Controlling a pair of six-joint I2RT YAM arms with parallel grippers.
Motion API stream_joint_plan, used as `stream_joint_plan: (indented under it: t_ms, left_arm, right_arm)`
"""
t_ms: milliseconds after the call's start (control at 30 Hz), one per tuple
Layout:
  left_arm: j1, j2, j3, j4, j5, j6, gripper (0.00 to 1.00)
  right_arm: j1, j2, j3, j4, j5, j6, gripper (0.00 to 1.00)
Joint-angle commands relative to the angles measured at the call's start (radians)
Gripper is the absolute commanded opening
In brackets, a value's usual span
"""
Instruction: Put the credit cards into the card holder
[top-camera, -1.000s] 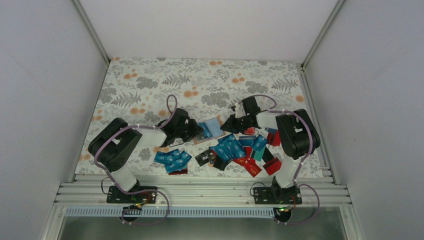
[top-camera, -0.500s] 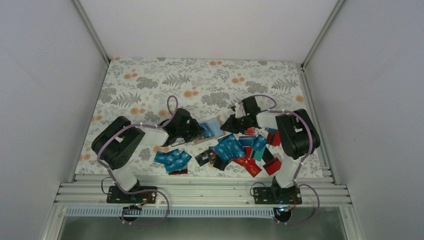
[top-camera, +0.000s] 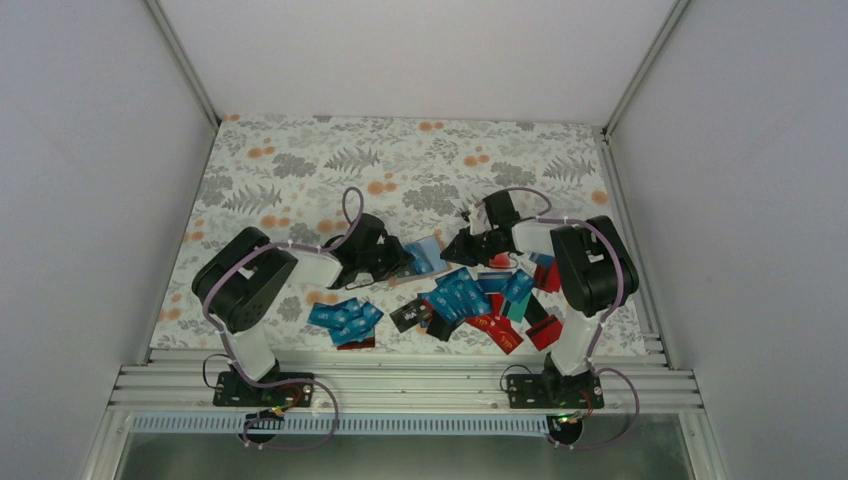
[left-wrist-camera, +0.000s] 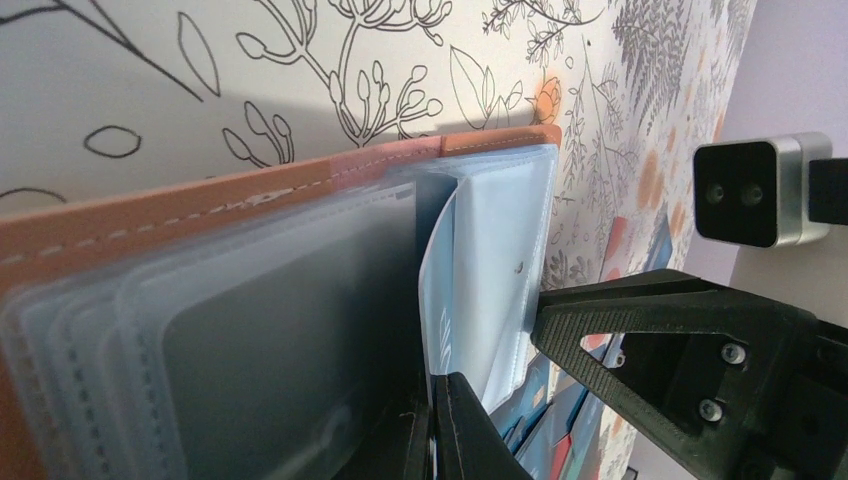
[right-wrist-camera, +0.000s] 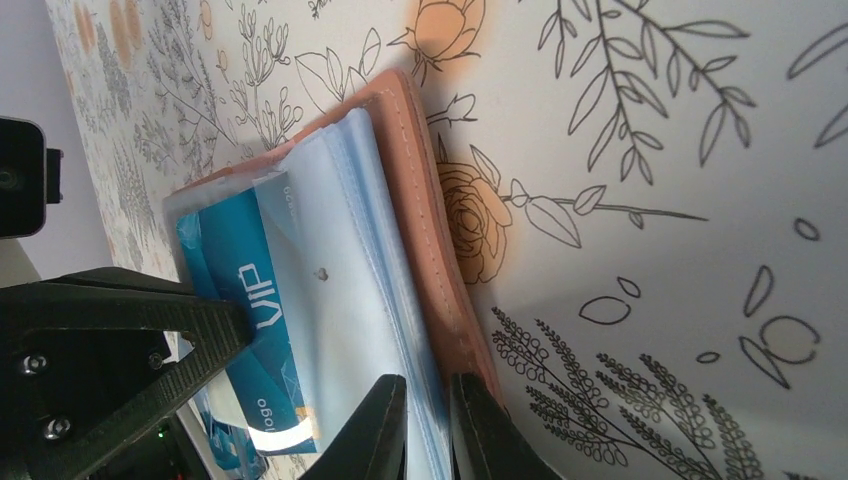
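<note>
The tan-pink card holder (top-camera: 425, 255) lies open on the floral cloth between my two grippers, its clear sleeves showing in the left wrist view (left-wrist-camera: 250, 190) and the right wrist view (right-wrist-camera: 425, 200). My left gripper (top-camera: 393, 262) (left-wrist-camera: 437, 425) is shut on a blue card marked "VIP" (right-wrist-camera: 240, 290) (left-wrist-camera: 455, 290) at the sleeves' open edge. My right gripper (top-camera: 458, 250) (right-wrist-camera: 428, 425) is part open at the holder's edge. Several loose credit cards (top-camera: 480, 298), blue, teal, red and black, lie near the front.
A small cluster of blue cards (top-camera: 345, 320) lies in front of the left arm, a black card (top-camera: 408, 316) beside it. Red cards (top-camera: 505, 335) lie near the right arm's base. White walls close in the floral cloth (top-camera: 300, 160) on three sides.
My left arm has moved slightly right, toward the card holder, with the blue card. The right gripper has stayed put on the holder.
</note>
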Motion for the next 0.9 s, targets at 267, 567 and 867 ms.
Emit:
stream_joint_plan:
  t_ms: [267, 567, 867]
  left_arm:
    - [-0.01, 0.074, 0.069, -0.139, 0.042, 0.159, 0.02]
    - [-0.007, 0.104, 0.084, -0.117, 0.067, 0.198, 0.02]
    - [-0.006, 0.156, 0.116, -0.082, 0.097, 0.213, 0.02]
  right_arm:
    - [0.01, 0.056, 0.041, -0.065, 0.08, -0.029, 0.13]
    - [0.01, 0.067, 0.044, -0.062, 0.081, -0.023, 0.11]
    - [0.01, 0.075, 0.041, -0.061, 0.071, -0.021, 0.1]
